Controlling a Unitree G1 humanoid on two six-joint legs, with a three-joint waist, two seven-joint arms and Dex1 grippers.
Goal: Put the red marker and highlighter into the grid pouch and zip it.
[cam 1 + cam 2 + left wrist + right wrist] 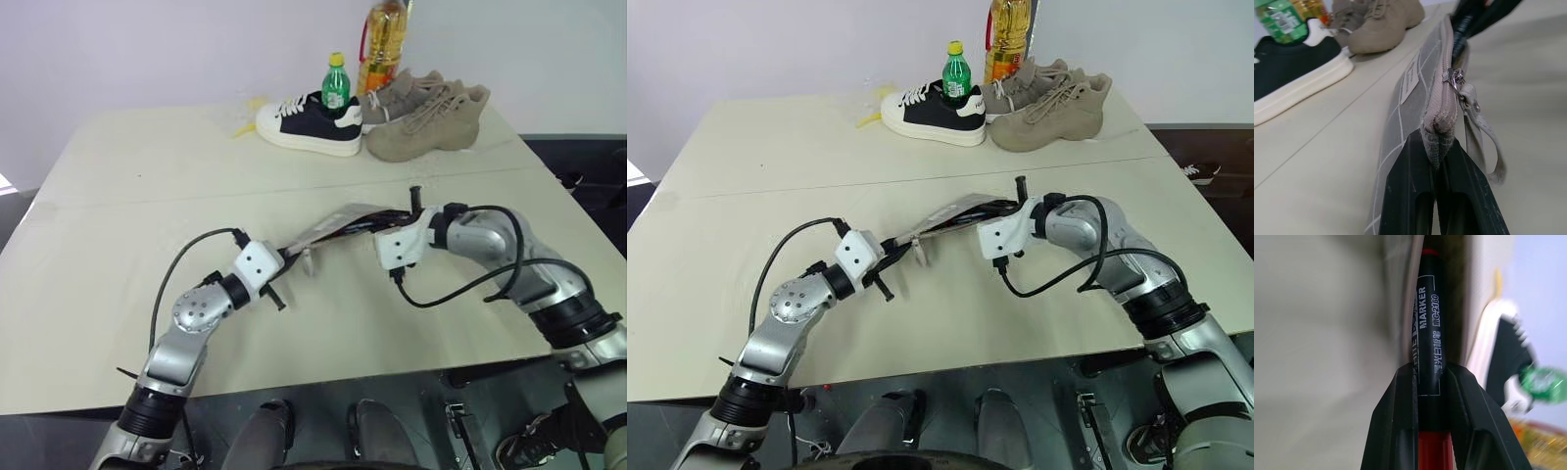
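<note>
The red marker (1429,333) is gripped between the two black fingers of the right tool (1431,396), and its far end goes into the open mouth of the grid pouch (1415,93). The pouch is lifted above the worktop (118,264), stretched between both arms near the middle. The left tool (1436,196) is closed on the pouch's end, just below the zipper pull (1455,81) and its light cord loop (1488,147). At about 12 o'clock from the pouch, at the far edge of the worktop, stand a black-and-white sneaker (309,122), a green bottle (336,83), two beige boots (426,113) and a yellow oil bottle (382,44).
</note>
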